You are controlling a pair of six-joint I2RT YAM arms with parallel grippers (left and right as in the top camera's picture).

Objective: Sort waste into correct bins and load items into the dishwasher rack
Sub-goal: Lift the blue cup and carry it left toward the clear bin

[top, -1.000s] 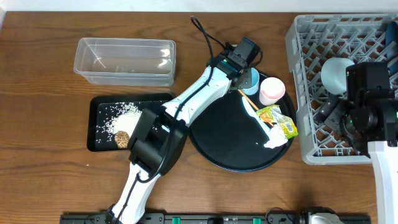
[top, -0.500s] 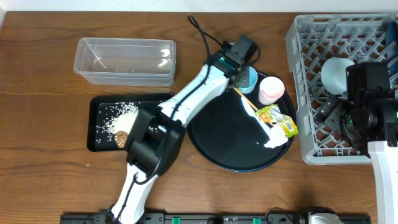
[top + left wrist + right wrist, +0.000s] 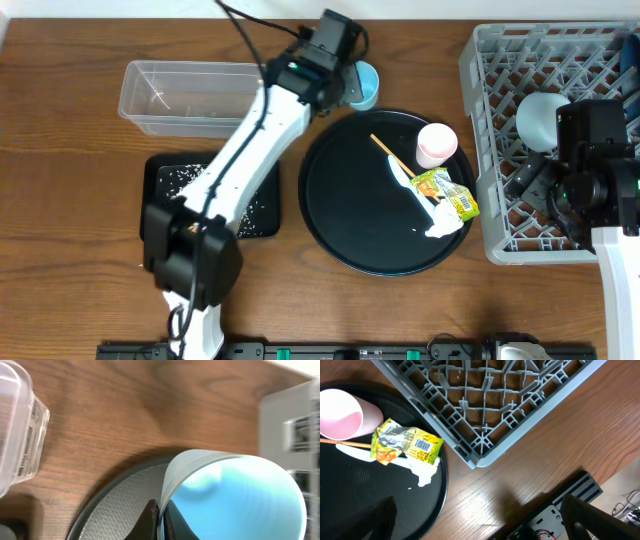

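Observation:
My left gripper (image 3: 348,88) is shut on the rim of the small light-blue cup (image 3: 366,86), holding it past the far rim of the round tray; the left wrist view shows the fingers (image 3: 161,516) pinching the cup wall (image 3: 235,495). The pink cup (image 3: 437,145), yellow-green wrapper (image 3: 448,193) and white tissue (image 3: 441,226) lie on the round tray. The pale bowl (image 3: 538,116) sits in the grey rack (image 3: 520,215). Rice (image 3: 186,176) lies in the black rectangular tray (image 3: 158,200); the brown lump is hidden by my arm. My right gripper (image 3: 588,165) is open and empty above the rack, with its fingers (image 3: 480,525) spread wide.
The clear tub (image 3: 195,97) stands at the back left, just left of the held cup. The round black tray (image 3: 350,230) holds a thin wooden stick (image 3: 386,151). The right wrist view shows the rack corner (image 3: 475,462), wrapper (image 3: 406,445) and pink cup (image 3: 342,412).
My left gripper has lifted the light-blue cup off the round tray and carried it back and left, toward the clear tub. The right arm has not moved.

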